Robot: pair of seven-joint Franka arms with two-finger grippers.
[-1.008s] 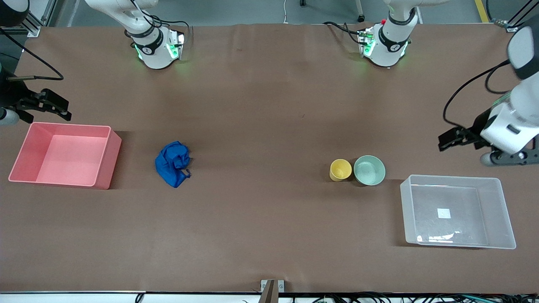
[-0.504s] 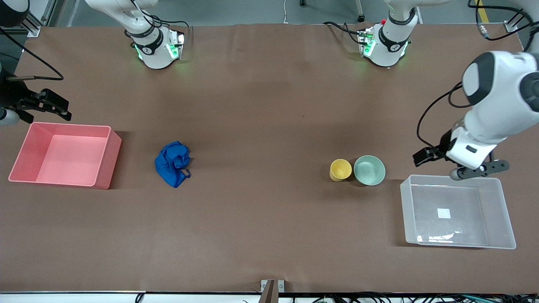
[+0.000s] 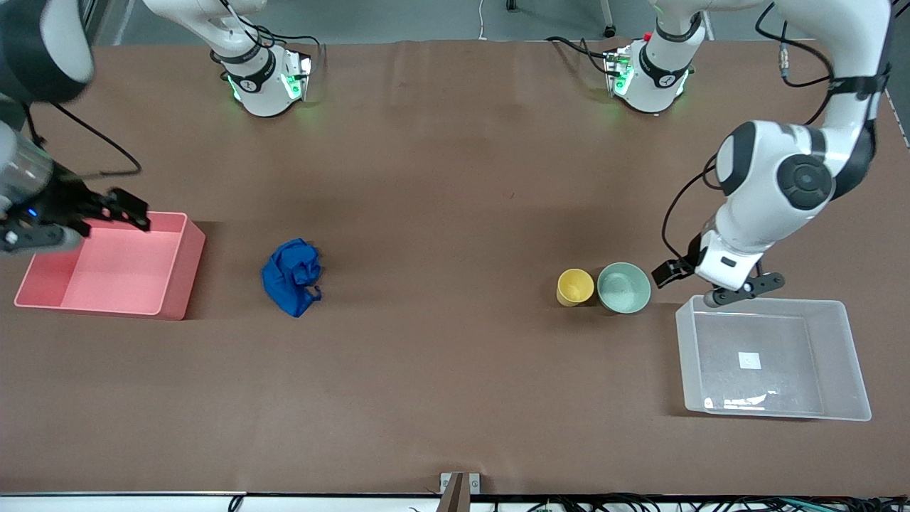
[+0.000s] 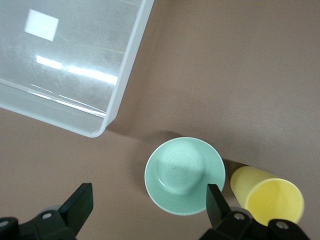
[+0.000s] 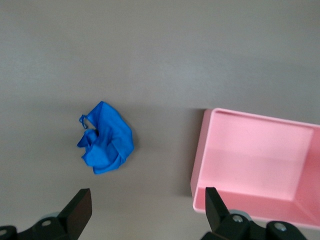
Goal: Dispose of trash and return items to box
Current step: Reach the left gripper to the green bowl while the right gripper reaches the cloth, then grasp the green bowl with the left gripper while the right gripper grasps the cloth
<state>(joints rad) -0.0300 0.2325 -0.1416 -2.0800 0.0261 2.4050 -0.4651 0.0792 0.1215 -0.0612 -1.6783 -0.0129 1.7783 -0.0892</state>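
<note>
Left gripper (image 3: 693, 281): wide open, holds nothing, over the table between the bowl and the box.
Bowl (image 3: 623, 287): on the table, touching or almost touching the cup (image 3: 574, 286), which sits on its right-arm side.
Box (image 3: 771, 356): empty, at the left arm's end, a bit nearer the front camera than the bowl.
Right gripper (image 3: 106, 213): wide open, holds nothing, over the pink bin's (image 3: 178, 274) edge.
Wad (image 3: 291, 276): on the table beside the bin, toward the middle.
Which way: the bowl is just beside the left gripper (the right one is well apart from it), so I think the left arm picks it first.
Wad's arm: the right arm is nearer.
</note>
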